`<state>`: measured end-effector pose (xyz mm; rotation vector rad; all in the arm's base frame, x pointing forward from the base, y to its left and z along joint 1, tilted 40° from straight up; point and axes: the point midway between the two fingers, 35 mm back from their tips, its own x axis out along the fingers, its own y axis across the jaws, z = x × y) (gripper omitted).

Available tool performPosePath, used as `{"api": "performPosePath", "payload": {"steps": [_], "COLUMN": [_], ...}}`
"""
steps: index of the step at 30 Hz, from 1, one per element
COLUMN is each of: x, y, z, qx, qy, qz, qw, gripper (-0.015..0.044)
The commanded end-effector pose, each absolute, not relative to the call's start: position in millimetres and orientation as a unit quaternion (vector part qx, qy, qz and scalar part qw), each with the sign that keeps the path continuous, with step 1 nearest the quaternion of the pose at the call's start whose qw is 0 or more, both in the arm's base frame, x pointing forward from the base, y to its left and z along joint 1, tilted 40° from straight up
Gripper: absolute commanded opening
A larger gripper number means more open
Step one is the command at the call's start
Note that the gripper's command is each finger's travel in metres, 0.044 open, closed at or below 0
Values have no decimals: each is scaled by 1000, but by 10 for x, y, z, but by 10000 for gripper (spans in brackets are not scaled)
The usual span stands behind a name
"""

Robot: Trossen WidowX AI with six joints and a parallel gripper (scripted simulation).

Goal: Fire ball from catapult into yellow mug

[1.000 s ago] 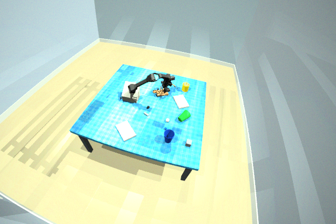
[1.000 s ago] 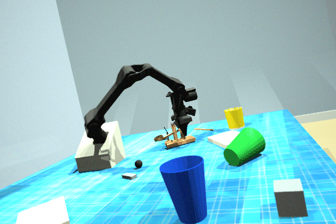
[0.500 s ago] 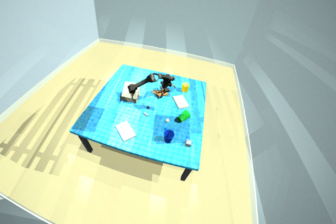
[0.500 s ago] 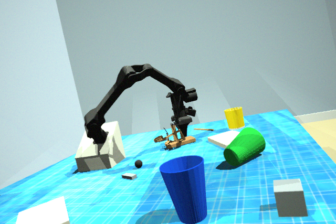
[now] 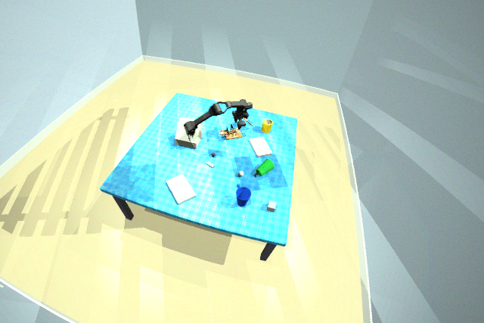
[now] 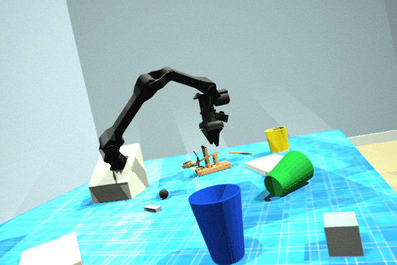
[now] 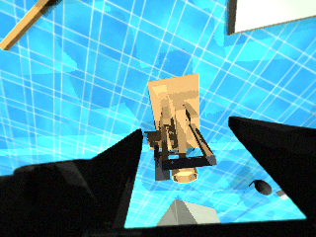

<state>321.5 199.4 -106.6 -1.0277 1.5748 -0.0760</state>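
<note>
The wooden catapult stands on the blue table, its arm cup toward the robot base. My gripper is open and empty, hanging a little above the catapult with a finger on each side in the wrist view. A dark ball lies on the table between the base and the catapult. A white ball lies farther forward. The yellow mug stands upright to the catapult's right.
A thin wooden stick lies between catapult and mug. A white slab, a green cup on its side, a blue cup, a grey cube and another slab stand in front.
</note>
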Motion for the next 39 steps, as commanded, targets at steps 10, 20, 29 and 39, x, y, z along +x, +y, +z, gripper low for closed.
{"api": "performPosePath", "payload": {"steps": [10, 20, 29, 39], "x": [3172, 3220, 3241, 3259], "y": [2148, 1859, 1773, 1670], "z": [-848, -1199, -1310, -1436], "qx": [-440, -440, -441, -441], "qy": [670, 669, 669, 669], "qz": [-29, -29, -29, -30], "qw": [598, 598, 598, 598], "gripper": [440, 440, 440, 440]}}
